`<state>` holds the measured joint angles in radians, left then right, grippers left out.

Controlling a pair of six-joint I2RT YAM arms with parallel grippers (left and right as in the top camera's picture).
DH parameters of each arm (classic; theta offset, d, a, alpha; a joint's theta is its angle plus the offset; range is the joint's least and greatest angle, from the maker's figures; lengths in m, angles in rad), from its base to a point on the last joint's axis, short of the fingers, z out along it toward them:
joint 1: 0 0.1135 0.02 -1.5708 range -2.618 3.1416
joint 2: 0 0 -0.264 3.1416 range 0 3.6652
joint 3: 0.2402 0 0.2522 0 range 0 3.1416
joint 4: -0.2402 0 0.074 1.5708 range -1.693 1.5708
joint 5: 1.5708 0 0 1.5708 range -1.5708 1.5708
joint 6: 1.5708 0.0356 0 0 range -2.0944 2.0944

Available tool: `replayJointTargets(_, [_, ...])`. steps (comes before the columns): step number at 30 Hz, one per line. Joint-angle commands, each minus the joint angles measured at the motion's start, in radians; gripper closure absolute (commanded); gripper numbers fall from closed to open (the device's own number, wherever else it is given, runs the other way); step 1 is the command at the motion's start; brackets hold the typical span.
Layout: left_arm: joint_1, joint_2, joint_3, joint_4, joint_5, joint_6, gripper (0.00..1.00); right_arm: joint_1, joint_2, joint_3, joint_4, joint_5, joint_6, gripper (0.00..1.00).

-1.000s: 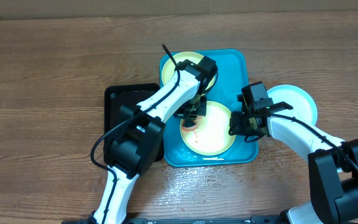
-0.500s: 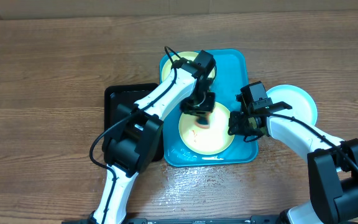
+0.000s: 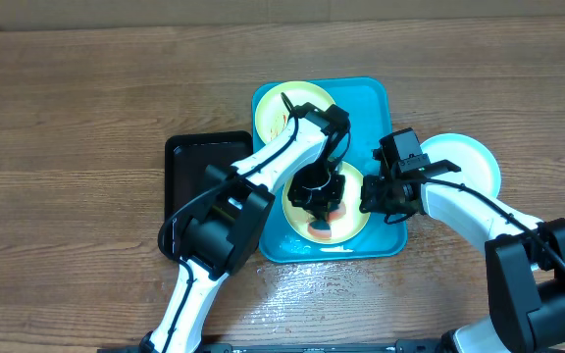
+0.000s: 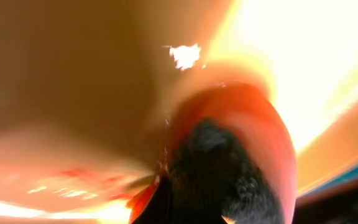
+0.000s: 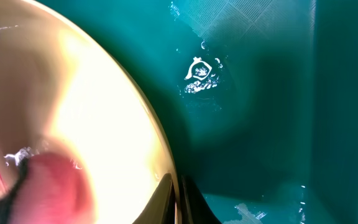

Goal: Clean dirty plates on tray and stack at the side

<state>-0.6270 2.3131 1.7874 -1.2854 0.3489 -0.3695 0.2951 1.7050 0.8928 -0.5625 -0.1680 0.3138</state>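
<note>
Tight in the tray (image 3: 381,108): front plate (image 3: 356,211) fills the near end, back plate (image 3: 275,113) beyond it. Left pincer (image 3: 319,196), closed on a dark fuzzy lump (image 4: 216,174), is down on the front plate's red smear (image 3: 320,231). Right pincer (image 3: 373,196) pinches that plate's right rim. White plate (image 3: 469,162) sits on bare desk (image 3: 86,118) just right; black tray (image 3: 189,162) hugs the left.
</note>
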Motion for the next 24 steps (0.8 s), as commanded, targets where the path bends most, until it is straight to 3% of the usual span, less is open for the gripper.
replayJointTargets(1, [0.032,0.014,0.011,-0.019,-0.273,-0.051,0.96,0.001,0.045,-0.023,-0.023,0.062,0.001,0.96])
replayJointTargets(7, [0.047,0.013,0.011,-0.023,-0.593,-0.140,0.96,0.001,0.045,-0.023,-0.023,0.062,0.001,0.96])
replayJointTargets(16, [0.067,-0.026,0.035,0.015,-0.723,-0.135,0.96,0.001,0.045,-0.023,-0.023,0.062,0.001,0.96])
replayJointTargets(19, [0.066,-0.026,0.039,0.080,-0.624,-0.038,0.96,0.001,0.045,-0.023,-0.026,0.062,0.001,0.96])
replayJointTargets(24, [0.064,-0.024,0.039,0.188,-0.184,0.093,0.96,0.001,0.045,-0.023,-0.026,0.062,0.001,0.96])
